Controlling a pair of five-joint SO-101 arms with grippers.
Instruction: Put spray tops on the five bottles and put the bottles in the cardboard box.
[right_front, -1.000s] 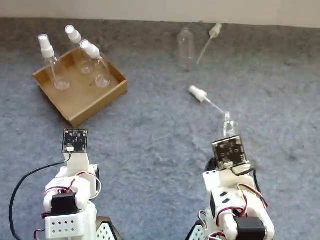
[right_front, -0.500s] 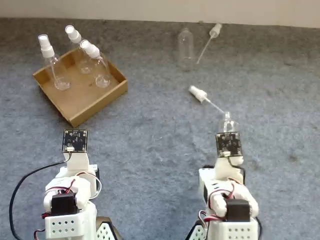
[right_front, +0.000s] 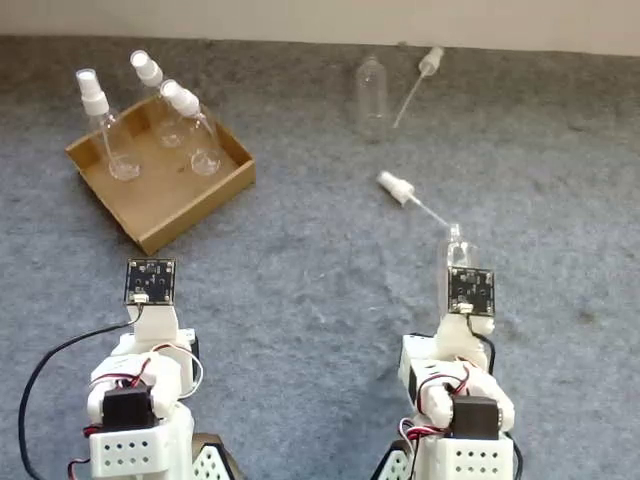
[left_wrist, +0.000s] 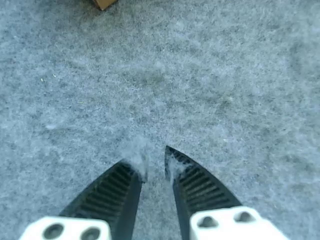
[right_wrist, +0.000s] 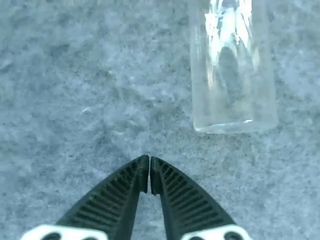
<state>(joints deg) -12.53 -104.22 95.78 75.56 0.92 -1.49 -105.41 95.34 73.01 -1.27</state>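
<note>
A grey, fuzzy carpet mat (right_front: 300, 270) covers the whole work surface, its nap mottled with lighter and darker patches. Along the mat's far edge runs a pale, plain strip of wall (right_front: 250, 18), meeting it in a nearly straight line.

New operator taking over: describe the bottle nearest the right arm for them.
On the grey carpet, right of the cardboard box, look just ahead of the right arm's fingers. The clear bottle there has no spray top, unlike the three boxed ones, and is far nearer the arm than the other bare bottle.
</note>
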